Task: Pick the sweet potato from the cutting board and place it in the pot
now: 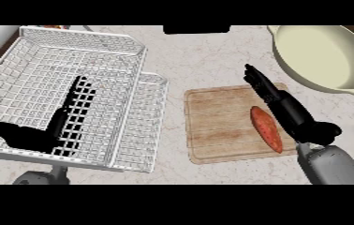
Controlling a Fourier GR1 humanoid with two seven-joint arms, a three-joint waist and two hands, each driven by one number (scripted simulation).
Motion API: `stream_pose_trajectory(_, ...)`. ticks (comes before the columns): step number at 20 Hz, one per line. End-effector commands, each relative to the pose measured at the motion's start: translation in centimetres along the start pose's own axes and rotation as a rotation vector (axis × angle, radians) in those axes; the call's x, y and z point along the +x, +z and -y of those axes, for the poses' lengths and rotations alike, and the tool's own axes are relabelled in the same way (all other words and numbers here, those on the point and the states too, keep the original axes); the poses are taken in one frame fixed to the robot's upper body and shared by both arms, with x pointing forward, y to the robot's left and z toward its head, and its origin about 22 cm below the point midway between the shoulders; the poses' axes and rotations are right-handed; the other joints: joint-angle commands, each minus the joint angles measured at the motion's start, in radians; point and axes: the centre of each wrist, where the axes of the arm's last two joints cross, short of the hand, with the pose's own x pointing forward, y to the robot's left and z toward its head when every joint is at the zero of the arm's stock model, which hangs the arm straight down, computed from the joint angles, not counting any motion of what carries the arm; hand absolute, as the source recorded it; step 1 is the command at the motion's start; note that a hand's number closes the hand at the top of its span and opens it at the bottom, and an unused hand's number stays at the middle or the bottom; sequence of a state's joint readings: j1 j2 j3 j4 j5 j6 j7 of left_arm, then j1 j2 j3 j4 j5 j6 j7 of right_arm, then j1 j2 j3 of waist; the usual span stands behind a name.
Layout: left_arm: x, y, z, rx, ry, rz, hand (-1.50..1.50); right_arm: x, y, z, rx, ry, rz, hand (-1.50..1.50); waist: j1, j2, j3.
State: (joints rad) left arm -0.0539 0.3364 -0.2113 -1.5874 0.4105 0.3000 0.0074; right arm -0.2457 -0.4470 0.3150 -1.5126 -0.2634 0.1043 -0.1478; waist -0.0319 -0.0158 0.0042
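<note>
An orange-red sweet potato [267, 129] lies on the right part of the wooden cutting board [217, 125], long axis running toward the near right corner. My right hand [287, 108] hovers just to its right, fingers straight and pointing away toward the far edge of the board, open and holding nothing. The cream pot [314, 55] stands at the far right, partly cut off by the view's edge. My left hand [48, 130] rests at the lower left partly hidden by the wire rack, fingers straight and up.
A white wire dish rack [76, 60] with a flat drain tray [142, 125] fills the left half of the counter. A dark object [197, 29] sits at the far edge, centre. Bare marble counter lies between the board and the pot.
</note>
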Motion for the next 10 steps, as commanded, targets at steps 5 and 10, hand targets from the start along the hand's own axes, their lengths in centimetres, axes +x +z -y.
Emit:
stream_pose_trajectory(5,4.6,-1.9,-3.0,0.014,-0.091,0.131,0.00,1.1,-1.6,7.4,0.080,-0.067,0.120,1.50,0.098,0.036,0.006)
stream_pose_trajectory(10,4.7,-2.4,-2.7,-0.029,-0.058,0.121,0.00,-0.1,0.6,11.0,0.029,0.151,0.124,-1.50,0.104,0.044,0.010)
